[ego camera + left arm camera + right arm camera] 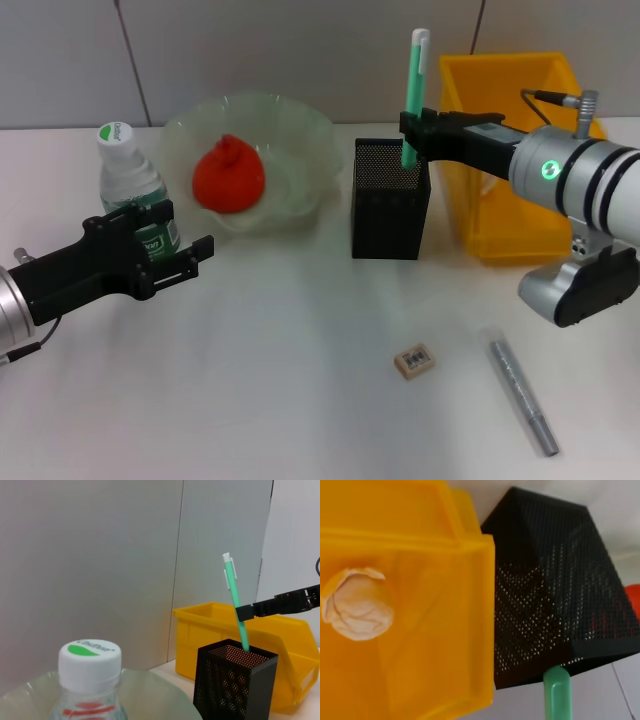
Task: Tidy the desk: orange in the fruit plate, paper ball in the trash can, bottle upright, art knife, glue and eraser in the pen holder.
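Right arm (590, 185) — silver-white casing with black bands, a green indicator light, grey cable; both grippers (150, 255) — black, angular metal.

A pale grey panelled wall (300, 50) (split by thin dark seams (131, 60) running near-vertically) fills the whole background.

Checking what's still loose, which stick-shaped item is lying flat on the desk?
The grey stick beside the eraser; the green one is held by the right gripper over the pen holder.
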Available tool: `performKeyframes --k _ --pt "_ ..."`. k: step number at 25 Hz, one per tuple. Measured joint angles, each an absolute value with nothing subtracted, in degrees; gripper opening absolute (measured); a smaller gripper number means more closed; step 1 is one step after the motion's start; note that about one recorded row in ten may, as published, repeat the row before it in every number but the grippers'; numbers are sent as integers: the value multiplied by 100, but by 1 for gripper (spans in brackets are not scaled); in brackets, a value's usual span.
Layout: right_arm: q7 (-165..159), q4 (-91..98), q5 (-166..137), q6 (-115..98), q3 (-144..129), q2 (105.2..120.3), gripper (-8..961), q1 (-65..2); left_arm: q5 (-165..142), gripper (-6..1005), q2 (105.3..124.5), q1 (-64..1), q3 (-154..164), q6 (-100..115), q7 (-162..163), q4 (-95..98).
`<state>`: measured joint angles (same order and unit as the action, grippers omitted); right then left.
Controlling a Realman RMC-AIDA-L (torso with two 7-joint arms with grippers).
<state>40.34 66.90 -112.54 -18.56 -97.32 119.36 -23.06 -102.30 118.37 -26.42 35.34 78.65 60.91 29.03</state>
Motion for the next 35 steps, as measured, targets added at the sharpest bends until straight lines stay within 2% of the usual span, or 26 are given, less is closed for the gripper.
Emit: performKeyframes --k 10,15,19,29,35 --pt "3948 6559 -11242 -1048 -10327 11940 236 -2200 -10199 786 11841 -2641 3533 7855 6083 2913" --pt "3565 6604 -11241 -990 -10303 11938 406 -2198 -10130 786 11839 -2644 3527 7846 6042 2902" --pt "2802 6841 -11240 -985 -10268 11938 585 -2173 -10094 786 11842 -2643 3523 7849 6028 2887" --pt "-1442 7874 -11231 -625 -10279 11953 584 -1912 -9925 786 11831 -2599 3594 7916 5839 2517" --pt "-5472 8214 -11188 -565 -10153 11930 584 -1976 -9964 786 11803 -2405 3827 8296 5823 2534"
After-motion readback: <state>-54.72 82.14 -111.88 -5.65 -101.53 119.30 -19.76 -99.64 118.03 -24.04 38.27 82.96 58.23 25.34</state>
